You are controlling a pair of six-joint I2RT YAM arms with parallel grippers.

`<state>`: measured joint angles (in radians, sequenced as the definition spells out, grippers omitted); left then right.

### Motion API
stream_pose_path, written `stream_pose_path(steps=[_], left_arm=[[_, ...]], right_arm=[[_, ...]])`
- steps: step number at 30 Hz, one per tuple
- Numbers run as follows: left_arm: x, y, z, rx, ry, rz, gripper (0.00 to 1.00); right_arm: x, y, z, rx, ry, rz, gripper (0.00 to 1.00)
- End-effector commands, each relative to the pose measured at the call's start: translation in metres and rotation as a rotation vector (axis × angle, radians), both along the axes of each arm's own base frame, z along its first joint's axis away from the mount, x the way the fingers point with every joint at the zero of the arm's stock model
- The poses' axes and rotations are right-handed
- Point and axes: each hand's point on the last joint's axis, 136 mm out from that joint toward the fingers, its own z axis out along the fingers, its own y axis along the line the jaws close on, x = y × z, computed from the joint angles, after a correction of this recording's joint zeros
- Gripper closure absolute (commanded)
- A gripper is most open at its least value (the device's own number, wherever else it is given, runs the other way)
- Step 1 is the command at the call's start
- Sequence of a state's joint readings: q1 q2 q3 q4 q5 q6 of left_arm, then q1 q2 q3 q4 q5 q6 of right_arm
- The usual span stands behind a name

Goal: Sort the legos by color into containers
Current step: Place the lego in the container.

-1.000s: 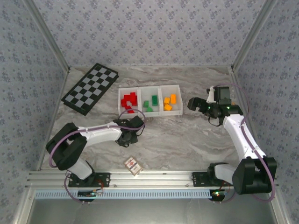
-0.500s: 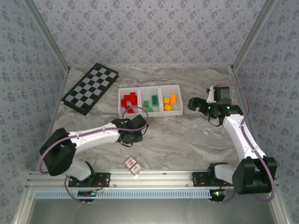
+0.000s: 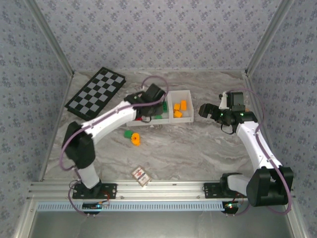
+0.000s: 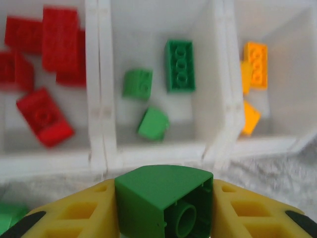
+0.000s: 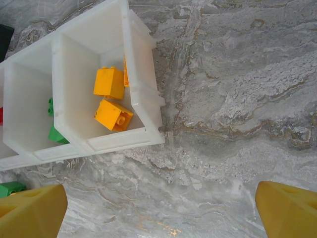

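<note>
My left gripper (image 4: 163,203) is shut on a green lego (image 4: 158,196) with a curved top, held just before the front wall of the white containers' (image 4: 158,153) middle compartment. That compartment holds three green legos (image 4: 179,65). Several red legos (image 4: 59,37) lie in the left one, orange ones (image 4: 255,64) in the right. In the top view the left gripper (image 3: 150,105) hangs over the tray (image 3: 182,120). A green lego (image 3: 128,133) and an orange lego (image 3: 135,140) lie loose on the table in front. My right gripper (image 3: 205,110) stands open, right of the tray, with nothing between its fingers (image 5: 29,213).
A black-and-grey checkerboard (image 3: 96,93) lies at the back left. A small white card with a red mark (image 3: 140,174) sits near the front rail. Patterned walls close in the marble table on three sides.
My left arm has swung from the table in front of the tray up over it, carrying the green lego. A green and an orange lego now show where it was. The right arm has not moved.
</note>
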<state>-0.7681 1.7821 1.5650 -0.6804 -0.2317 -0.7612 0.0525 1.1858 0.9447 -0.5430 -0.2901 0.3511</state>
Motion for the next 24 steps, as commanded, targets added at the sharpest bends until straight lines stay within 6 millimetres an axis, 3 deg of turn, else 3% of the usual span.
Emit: stream_pose_path(steps=[1,6,10,14,24], left_arm=[[0.038,-0.006,-0.005,0.059,0.028,-0.094,0.58],[0.091,-0.024,-0.009,0.051,0.032,-0.114,0.58],[0.113,-0.03,-0.025,0.041,0.071,-0.106,0.58],[0.12,-0.032,-0.042,0.038,0.104,-0.103,0.58],[0.105,-0.022,-0.06,0.048,0.133,-0.087,0.51]], right_arm=[[-0.005,0.0,0.002,0.005,0.009,0.002,0.0],[-0.008,-0.001,0.003,-0.002,0.005,0.002,0.0],[-0.007,-0.001,0.005,-0.001,-0.005,0.004,0.0],[-0.007,-0.001,0.005,-0.001,-0.007,0.004,0.0],[-0.007,-0.001,0.005,-0.001,-0.01,0.003,0.0]])
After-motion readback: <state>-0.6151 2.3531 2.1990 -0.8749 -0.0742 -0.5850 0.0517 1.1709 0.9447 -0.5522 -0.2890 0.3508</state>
